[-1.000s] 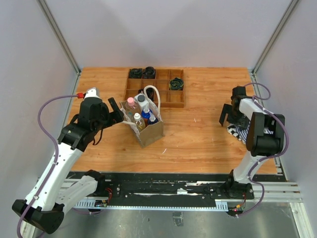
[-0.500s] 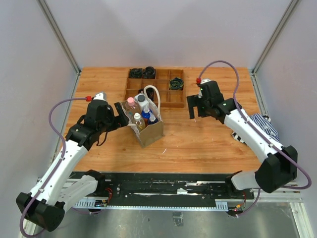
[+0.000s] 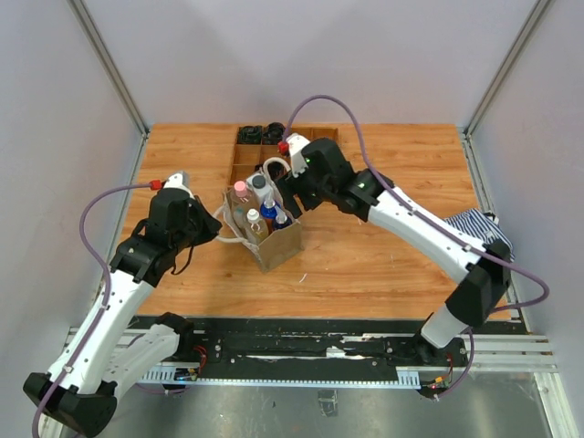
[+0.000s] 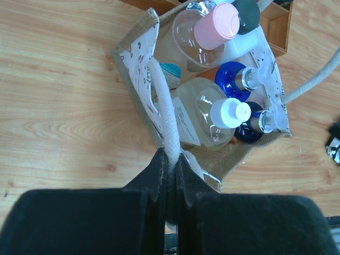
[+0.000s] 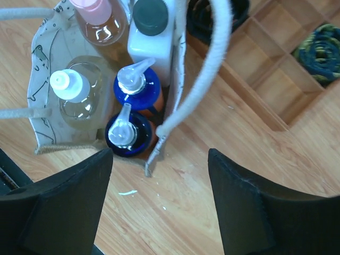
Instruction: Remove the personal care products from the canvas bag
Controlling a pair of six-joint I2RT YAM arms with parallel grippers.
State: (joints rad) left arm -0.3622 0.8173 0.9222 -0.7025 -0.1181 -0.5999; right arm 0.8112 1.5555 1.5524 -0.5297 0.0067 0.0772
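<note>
Clenched with the left hand (image 4: 170, 159) on the left rope handle (image 4: 163, 101) — pin the canvas bag (image 4: 133, 64) upright, left of centre on the tabletop (image 4: 53, 79). With the right hand (image 5: 159, 154) released above the blue bottles (image 5: 139, 91) inside, drop onto one pump, clear of the far rope handle (image 5: 212, 69).

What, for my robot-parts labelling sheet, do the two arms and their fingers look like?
The left arm and right arm match: white tubular links and black joint housings. A purple cable loops off each wrist from a red connector. The left fingers and right fingers are matte black, broad at the base and tapering toward the tips.
</note>
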